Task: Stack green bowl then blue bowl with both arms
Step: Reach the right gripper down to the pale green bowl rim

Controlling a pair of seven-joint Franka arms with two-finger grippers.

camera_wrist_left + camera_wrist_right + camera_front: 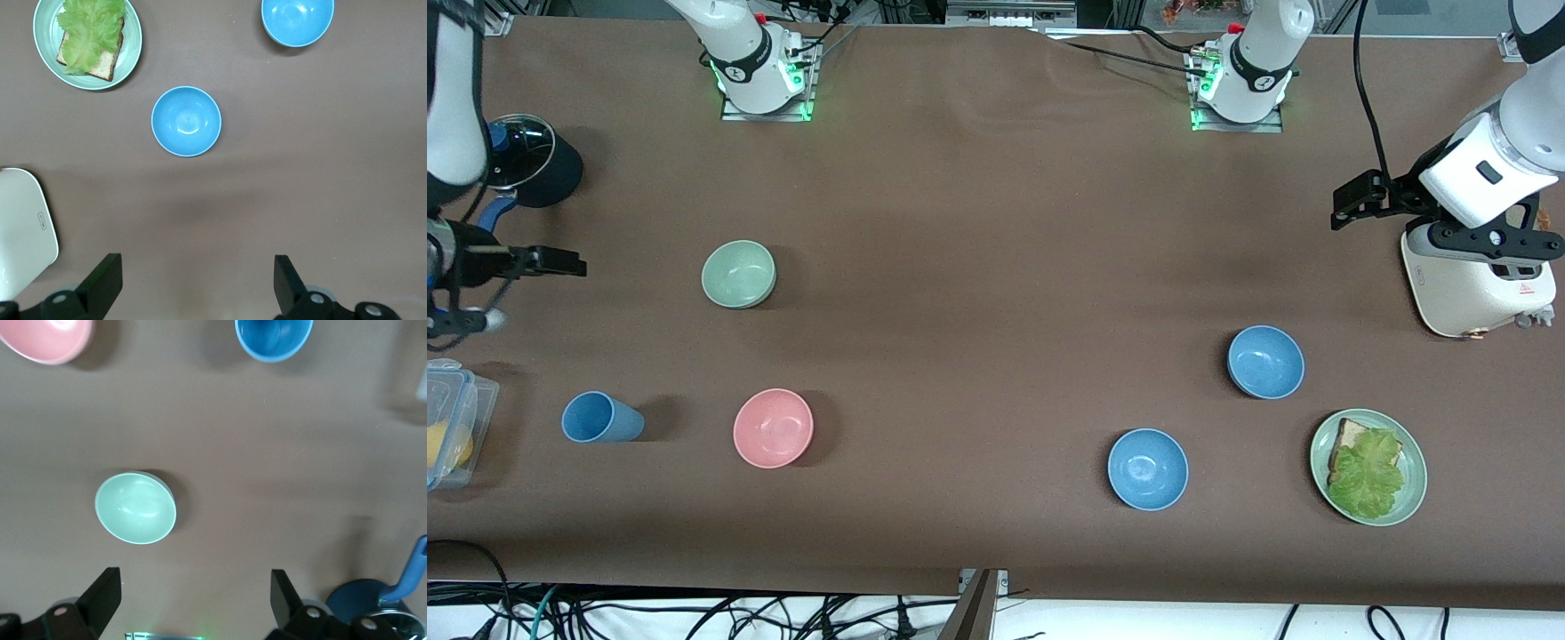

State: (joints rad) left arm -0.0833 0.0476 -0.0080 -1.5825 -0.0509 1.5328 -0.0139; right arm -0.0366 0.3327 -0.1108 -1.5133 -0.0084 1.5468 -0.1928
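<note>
On the table, green bowl (738, 274) upright, blue bowl (1265, 361) upright, both fingers spread.

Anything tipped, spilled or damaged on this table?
No: the blue cup stands upright beside the pink bowl. The bowls sit upright and unstacked. Both grippers, left and right, hang open, holding nothing.
</note>
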